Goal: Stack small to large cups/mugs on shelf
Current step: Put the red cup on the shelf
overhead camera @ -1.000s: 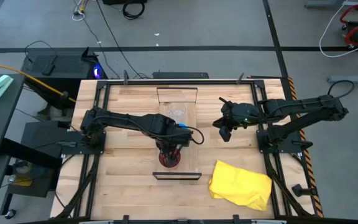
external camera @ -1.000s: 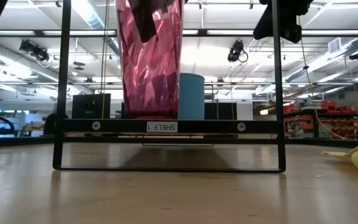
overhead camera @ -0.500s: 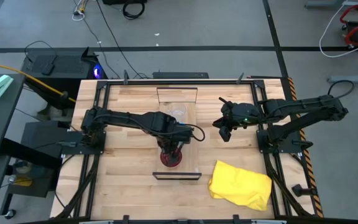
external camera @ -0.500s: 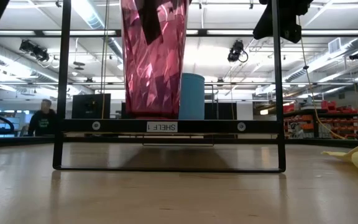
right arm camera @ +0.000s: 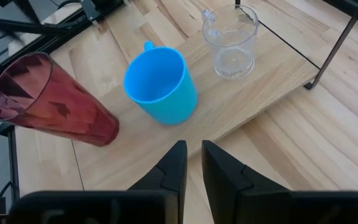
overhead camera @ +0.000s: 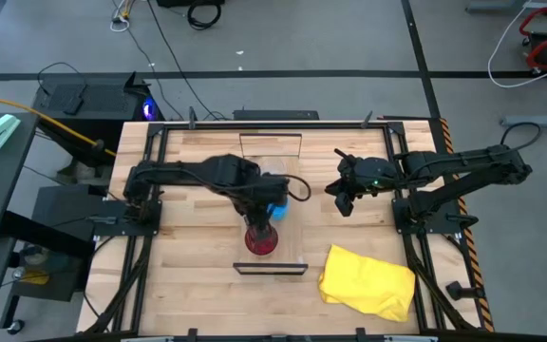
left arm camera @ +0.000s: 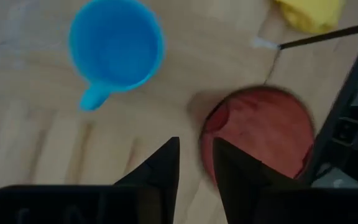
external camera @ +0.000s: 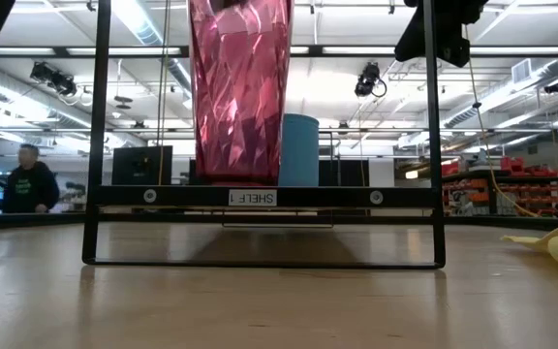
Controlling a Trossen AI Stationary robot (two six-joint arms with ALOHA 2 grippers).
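Note:
The dark red cup [overhead camera: 261, 240] stands upright on its base at the near end of the light-wood shelf [overhead camera: 288, 161]. It also shows in the low view [external camera: 240, 97] and the left wrist view [left arm camera: 260, 134]. The blue mug [overhead camera: 279, 209] stands mid-shelf and the clear cup [overhead camera: 272, 173] stands beyond it. My left gripper [overhead camera: 259, 217] hovers above the shelf between the red cup and the blue mug, its fingers [left arm camera: 166, 165] a little apart and empty. My right gripper [overhead camera: 343, 203] is slightly open and hangs in the air to the right of the shelf.
A yellow cloth [overhead camera: 367, 280] lies on the table at the near right. The shelf's dark metal end brackets [external camera: 95, 145] stand at both of its ends. A person [external camera: 27, 179] walks in the room behind the table.
My left gripper has risen out of the red cup's mouth and drawn back toward the table's far edge, letting go of the cup. The red cup stays upright on the shelf's near end. The person behind has walked leftward.

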